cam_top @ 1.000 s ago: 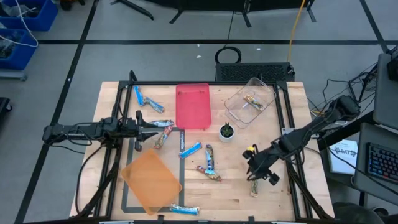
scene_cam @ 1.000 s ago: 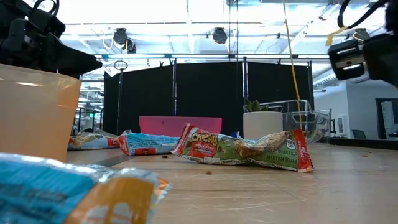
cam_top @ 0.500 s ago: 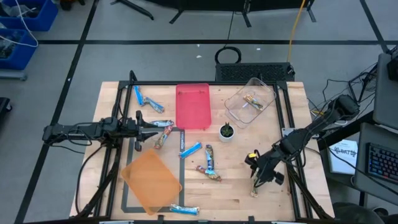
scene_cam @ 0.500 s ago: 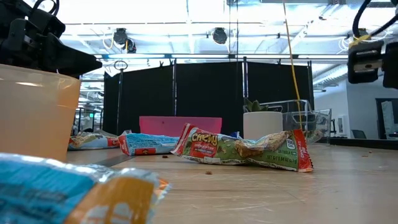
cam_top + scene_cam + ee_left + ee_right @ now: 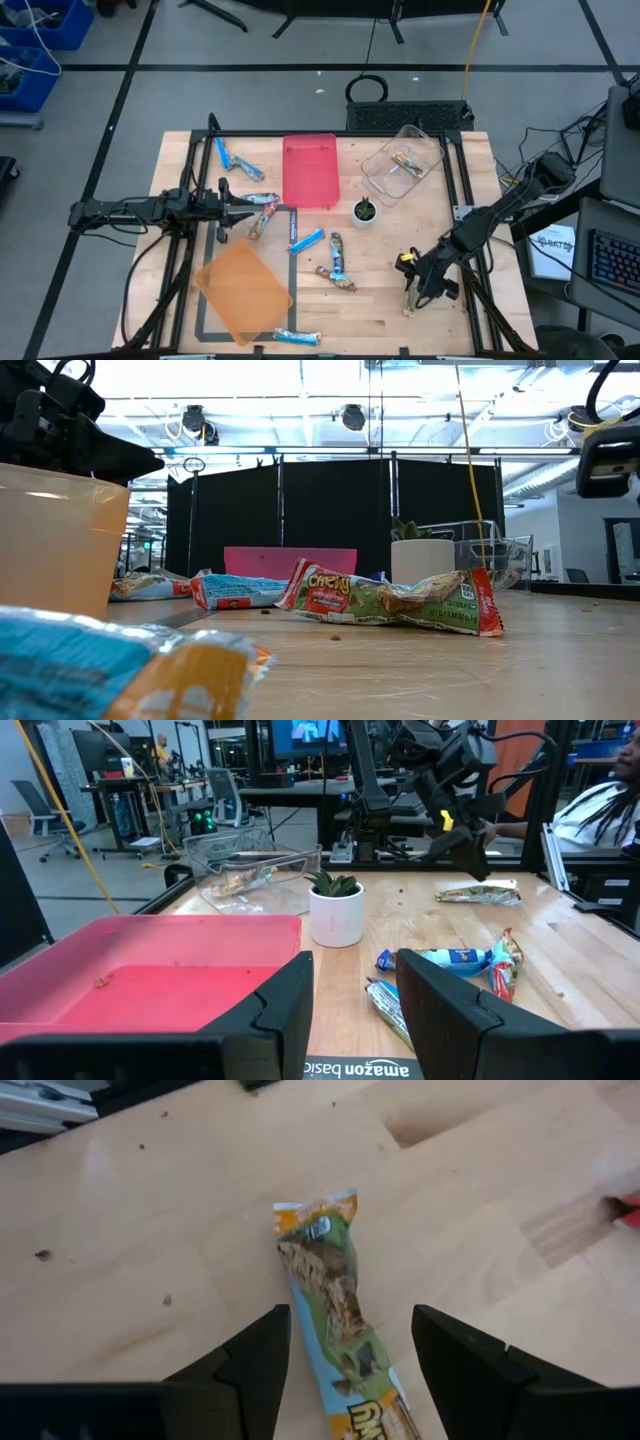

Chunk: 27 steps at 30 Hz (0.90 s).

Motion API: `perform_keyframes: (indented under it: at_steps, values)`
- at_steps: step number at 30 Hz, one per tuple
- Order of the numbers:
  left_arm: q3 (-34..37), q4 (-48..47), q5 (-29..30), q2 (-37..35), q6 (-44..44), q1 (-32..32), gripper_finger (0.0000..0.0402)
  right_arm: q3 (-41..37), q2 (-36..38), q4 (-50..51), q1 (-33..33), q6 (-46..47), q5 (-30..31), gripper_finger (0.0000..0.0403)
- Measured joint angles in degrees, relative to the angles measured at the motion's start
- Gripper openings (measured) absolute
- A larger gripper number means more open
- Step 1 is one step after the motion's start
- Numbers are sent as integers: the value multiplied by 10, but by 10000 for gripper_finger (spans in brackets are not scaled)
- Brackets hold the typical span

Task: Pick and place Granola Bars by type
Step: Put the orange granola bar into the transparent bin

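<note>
A green-and-tan granola bar (image 5: 335,1305) lies flat on the wood near the table's right front, also seen as the granola bar (image 5: 410,302). My right gripper (image 5: 350,1325) hangs just above it, slanting down and open, with one finger on either side of the bar and neither touching it. My right gripper (image 5: 422,285) stands over the bar's far end. My left gripper (image 5: 240,207) waits level over the table's left side, open and empty. Other bars lie loose: blue ones (image 5: 250,170) at the far left, and several mid-table (image 5: 337,257).
A red tray (image 5: 310,170) and a clear container (image 5: 402,162) holding a bar stand at the back. An orange tray (image 5: 243,290) sits front left, with a blue bar (image 5: 297,337) by the near edge. A potted plant (image 5: 365,211) stands mid-table. A person sits beyond the table's right side (image 5: 610,800).
My right gripper has gone down and toward the table's near edge, closing in on the green-and-tan bar, and its wrist has rolled. The bar has stayed where it was.
</note>
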<state>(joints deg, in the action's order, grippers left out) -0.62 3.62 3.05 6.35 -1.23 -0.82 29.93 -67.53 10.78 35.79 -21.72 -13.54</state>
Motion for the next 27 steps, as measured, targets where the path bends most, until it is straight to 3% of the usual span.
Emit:
perform_keyframes:
  at_steps: [21,27]
  values:
    - [0,0,0,0,0,0,147,0,-67,-44,16,15,-15,203]
    - [0,0,0,0,0,0,147,0,-85,-61,16,15,6,202]
